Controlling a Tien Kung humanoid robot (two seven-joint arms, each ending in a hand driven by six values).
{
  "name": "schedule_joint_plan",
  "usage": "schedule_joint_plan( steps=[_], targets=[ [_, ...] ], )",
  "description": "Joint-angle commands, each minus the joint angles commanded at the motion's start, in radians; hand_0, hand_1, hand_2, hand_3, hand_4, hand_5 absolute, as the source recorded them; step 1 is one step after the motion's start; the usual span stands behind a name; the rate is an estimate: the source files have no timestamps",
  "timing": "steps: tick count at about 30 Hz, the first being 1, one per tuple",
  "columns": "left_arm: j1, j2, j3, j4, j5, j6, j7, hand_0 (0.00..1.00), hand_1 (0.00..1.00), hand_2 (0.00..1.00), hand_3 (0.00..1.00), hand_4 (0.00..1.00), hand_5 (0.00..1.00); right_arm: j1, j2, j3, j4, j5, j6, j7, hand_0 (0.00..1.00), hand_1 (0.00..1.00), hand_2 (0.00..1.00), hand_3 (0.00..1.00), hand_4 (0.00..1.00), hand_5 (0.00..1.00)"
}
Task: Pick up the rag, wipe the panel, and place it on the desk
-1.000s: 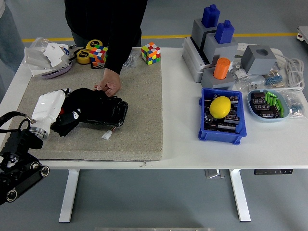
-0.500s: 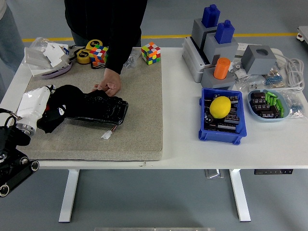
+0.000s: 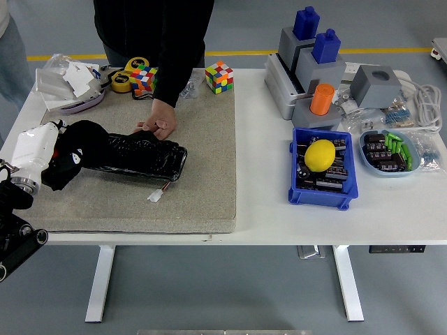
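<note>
Mat (image 3: 202, 188): L hand (image 3: 52, 157) w/ rag (image 3: 77, 150) (panel (image 3: 143, 157) end)

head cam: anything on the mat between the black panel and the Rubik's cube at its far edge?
In the head view, only the person's hand, resting on the panel; beyond it, bare mat up to the cube.

White table (image 3: 251, 216): a beige mat (image 3: 195, 202) covers its left half. Right of the mat stand a blue bin (image 3: 307, 194), a grey fixture block (image 3: 286, 84) and a blue tray (image 3: 372, 166).
</note>
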Motion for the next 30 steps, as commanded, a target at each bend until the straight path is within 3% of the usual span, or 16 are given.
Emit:
schedule_joint_plan(
  steps=[6,16,27,30],
  targets=[
    [0.0,-0.004,-0.005,-0.002,0.001,0.001,0.001,0.195,0.124,0.442,0.631,0.538,0.093,-0.001,0.0,0.0,0.0,0.001,0.002,-0.001,0.725,0.631,0.675,0.642,0.998,0.646],
    [-0.002,-0.039,0.022,-0.027,-0.002,0.005,0.004,0.194,0.124,0.44,0.63,0.537,0.092,0.0,0.002,0.0,-0.001,0.001,0.003,0.0,0.725,0.632,0.675,0.642,0.998,0.644],
    [-0.024,-0.062,0.098,-0.137,0.013,0.004,0.025,0.194,0.123,0.442,0.63,0.537,0.09,0.003,-0.001,-0.001,-0.001,0.003,0.003,0.001,0.725,0.632,0.676,0.642,0.998,0.646],
    [-0.032,-0.066,0.128,-0.144,0.01,0.002,0.03,0.194,0.122,0.441,0.631,0.538,0.09,0.001,0.0,-0.003,-0.001,0.003,0.004,0.001,0.726,0.632,0.676,0.642,0.998,0.646]
  ],
)
